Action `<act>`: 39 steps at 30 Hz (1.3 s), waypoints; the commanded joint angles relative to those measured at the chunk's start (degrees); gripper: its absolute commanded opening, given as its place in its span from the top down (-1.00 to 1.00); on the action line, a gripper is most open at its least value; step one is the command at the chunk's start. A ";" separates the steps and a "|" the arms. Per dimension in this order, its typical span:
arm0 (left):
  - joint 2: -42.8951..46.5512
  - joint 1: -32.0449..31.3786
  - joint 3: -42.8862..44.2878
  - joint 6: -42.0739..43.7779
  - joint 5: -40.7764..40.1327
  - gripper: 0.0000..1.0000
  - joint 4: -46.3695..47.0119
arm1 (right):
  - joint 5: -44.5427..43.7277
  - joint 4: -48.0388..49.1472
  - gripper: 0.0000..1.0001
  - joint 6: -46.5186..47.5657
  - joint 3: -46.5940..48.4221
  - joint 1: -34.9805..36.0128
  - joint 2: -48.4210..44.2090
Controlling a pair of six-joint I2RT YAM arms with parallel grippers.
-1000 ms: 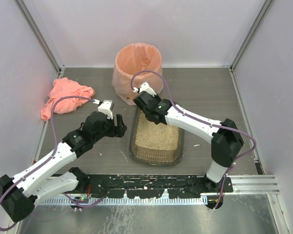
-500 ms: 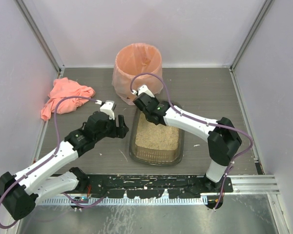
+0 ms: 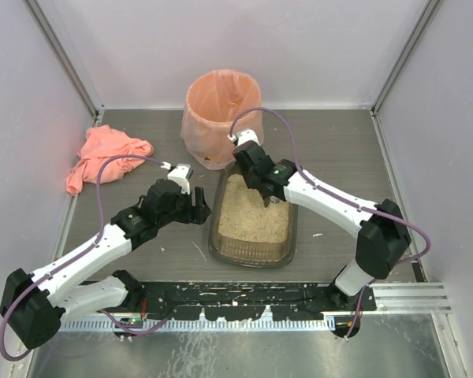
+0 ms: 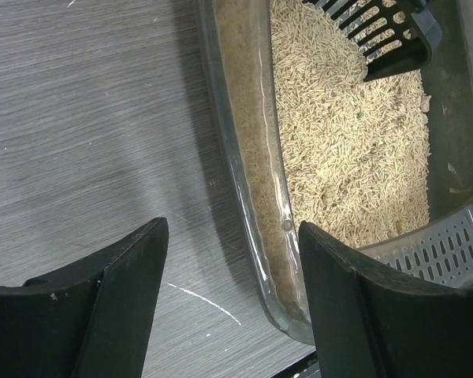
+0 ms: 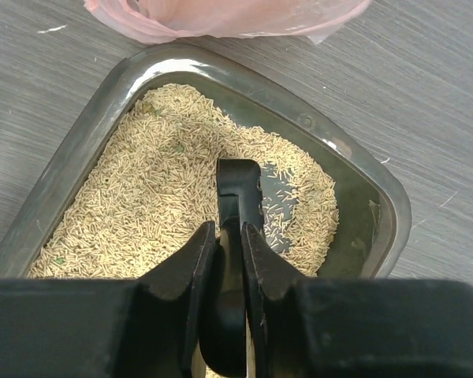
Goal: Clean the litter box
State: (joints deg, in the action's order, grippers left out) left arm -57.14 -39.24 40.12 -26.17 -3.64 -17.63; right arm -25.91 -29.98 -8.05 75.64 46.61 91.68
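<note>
Sensibly, the left gripper (image 4: 230, 228), released just outside the left wall of the litter box (image 4: 252, 197) at the middle of the table (image 3: 339, 142), would do best to pinch that wall steady, so the right gripper (image 5: 227, 232), clenched on the scoop (image 5: 238, 185), could sift the far-end granules (image 5: 142, 197) without shoving the box.

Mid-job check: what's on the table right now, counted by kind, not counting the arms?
litter box: 1
bin with peach liner: 1
pink cloth: 1
black scoop: 1
grey slotted piece at the tray's near end, unclear what it is: 1
Total: 5
</note>
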 commanded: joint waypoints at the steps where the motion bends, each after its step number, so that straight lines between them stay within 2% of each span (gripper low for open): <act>1: -0.15 0.38 -0.03 -0.39 1.18 -0.36 4.12 | 12.25 5.73 0.99 -7.52 -3.52 -4.65 -4.12; 7: -1.18 0.33 0.05 -0.46 1.84 -0.36 4.73 | 23.88 11.69 0.99 -13.30 -11.15 -12.99 -8.39; 14: -4.60 0.30 0.69 -0.55 4.10 -0.27 6.81 | 31.00 15.10 0.99 -19.71 -15.32 -17.90 -9.52; 25: -12.00 -0.91 2.58 0.03 7.62 -0.04 11.11 | 32.50 18.12 0.99 -24.30 -22.00 -19.36 -10.62; 31: -15.17 -2.08 4.02 0.64 8.68 0.11 12.95 | 32.65 25.42 0.99 -30.44 -29.11 -18.85 -11.93; 39: -20.12 -2.85 4.92 1.11 10.33 0.30 14.88 | 30.32 37.12 0.99 -40.84 -36.03 -14.48 -11.36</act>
State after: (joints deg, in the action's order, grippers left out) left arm -76.07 -41.32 42.46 -25.89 4.32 -7.03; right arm 3.22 3.70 -42.50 43.46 28.32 79.11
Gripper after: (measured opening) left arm 0.373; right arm 0.232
